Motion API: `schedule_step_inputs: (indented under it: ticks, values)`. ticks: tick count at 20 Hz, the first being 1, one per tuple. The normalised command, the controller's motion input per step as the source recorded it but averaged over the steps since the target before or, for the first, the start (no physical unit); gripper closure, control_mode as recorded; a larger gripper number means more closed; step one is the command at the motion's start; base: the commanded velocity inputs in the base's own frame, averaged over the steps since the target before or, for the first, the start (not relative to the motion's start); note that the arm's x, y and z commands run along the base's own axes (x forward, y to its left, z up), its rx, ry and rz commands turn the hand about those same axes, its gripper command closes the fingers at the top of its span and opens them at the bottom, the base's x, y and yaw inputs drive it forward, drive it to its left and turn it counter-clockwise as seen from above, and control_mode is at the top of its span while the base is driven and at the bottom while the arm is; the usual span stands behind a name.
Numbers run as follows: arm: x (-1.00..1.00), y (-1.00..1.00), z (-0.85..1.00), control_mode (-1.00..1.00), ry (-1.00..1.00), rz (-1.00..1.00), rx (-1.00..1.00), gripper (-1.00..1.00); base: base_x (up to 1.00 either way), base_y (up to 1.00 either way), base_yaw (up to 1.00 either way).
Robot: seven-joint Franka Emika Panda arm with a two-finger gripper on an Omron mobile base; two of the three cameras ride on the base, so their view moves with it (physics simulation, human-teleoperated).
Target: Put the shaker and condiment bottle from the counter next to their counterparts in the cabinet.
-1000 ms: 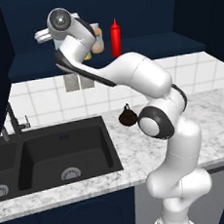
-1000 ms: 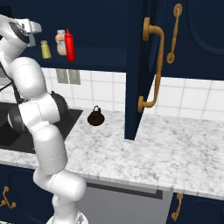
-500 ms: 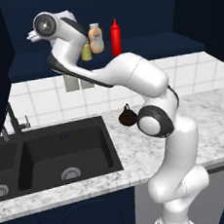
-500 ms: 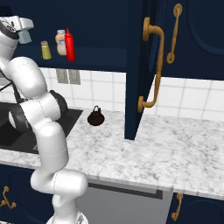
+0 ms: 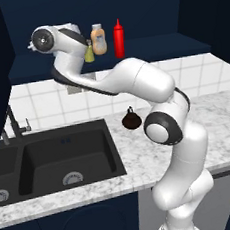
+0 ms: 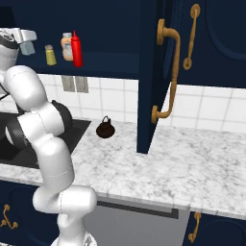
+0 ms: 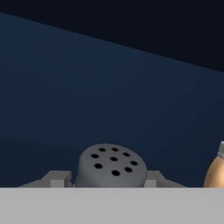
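The condiment bottle [image 5: 119, 38] already stands on the cabinet [image 5: 42, 69] shelf, just beside the peach-orange bottle [image 5: 98, 40]. My tool [image 7: 111, 183] is clenched on the shaker [image 7: 112, 168], up at shelf height near the yellow-green shaker [image 6: 50, 55]. Setting it down is what's left, I judge.

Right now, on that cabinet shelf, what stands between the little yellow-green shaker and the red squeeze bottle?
The peach-orange bottle with a white cap stands between them, close beside the red bottle, as both base views show.

Two shakers [image 6: 50, 55], two bottles [image 5: 119, 38], perhaps one dark kettle [image 5: 131, 119].
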Motion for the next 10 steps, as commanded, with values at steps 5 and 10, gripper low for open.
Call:
schedule_step_inputs:
  ticks: [5,10]
  values:
    - [0.30,-0.42,0.00,-1.00,0.00,0.00,0.10,1.00,0.00,0.00,0.00]
    - [0.32,-0.10,-0.08,-1.00,0.00,0.00,0.00,-1.00,0.00,0.00,0.00]
